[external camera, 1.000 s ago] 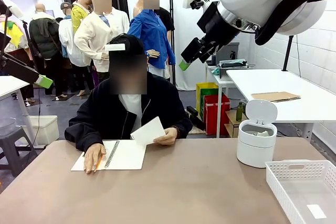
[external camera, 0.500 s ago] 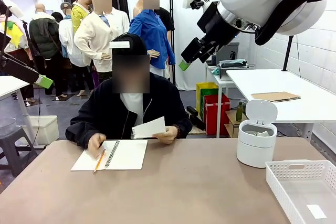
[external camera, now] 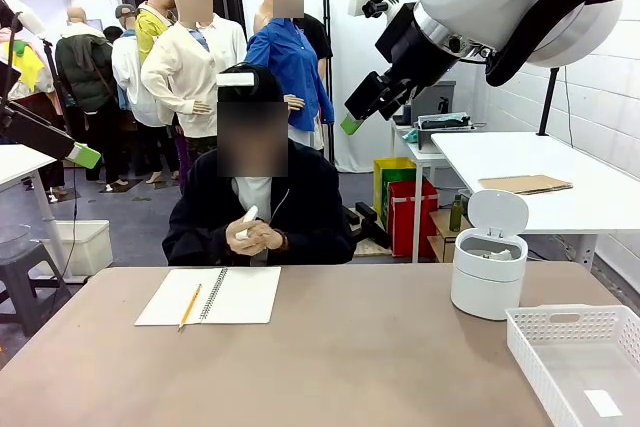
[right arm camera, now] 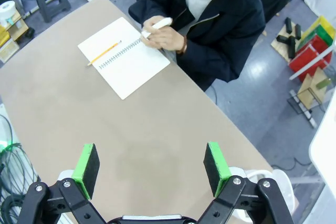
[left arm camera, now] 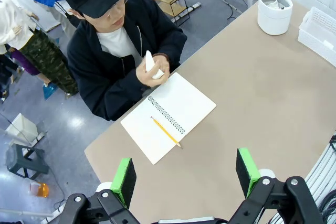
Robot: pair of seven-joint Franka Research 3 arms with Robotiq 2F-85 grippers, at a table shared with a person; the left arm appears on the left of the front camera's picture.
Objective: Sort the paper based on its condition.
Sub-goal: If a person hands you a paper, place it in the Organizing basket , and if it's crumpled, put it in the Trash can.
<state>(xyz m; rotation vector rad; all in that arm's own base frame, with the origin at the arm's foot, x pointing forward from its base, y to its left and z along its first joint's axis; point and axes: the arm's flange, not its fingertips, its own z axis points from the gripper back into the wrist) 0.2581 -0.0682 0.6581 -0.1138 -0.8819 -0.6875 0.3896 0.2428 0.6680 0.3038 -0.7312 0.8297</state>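
Two things lie before the person: a spiral notebook [external camera: 215,295] with a pencil [external camera: 189,305] on it; a lidded bin [external camera: 489,257] and a white basket [external camera: 565,311] stand to the right. The paper [external camera: 246,219], seemingly half crumpled, sits between the person's hands [external camera: 258,238]. The left gripper [left arm camera: 185,169] and right gripper [right arm camera: 152,163] hang spread wide, empty.

A tan table [external camera: 350,347] spans the foreground. At right, a white table [external camera: 585,157] stands by a white brick wall [external camera: 615,87]. The floor [external camera: 130,222] is grey and glossy. A grey stool [external camera: 22,282] and a white crate [external camera: 88,245] stand at left. Red and yellow bins [external camera: 410,217] sit near the white table.
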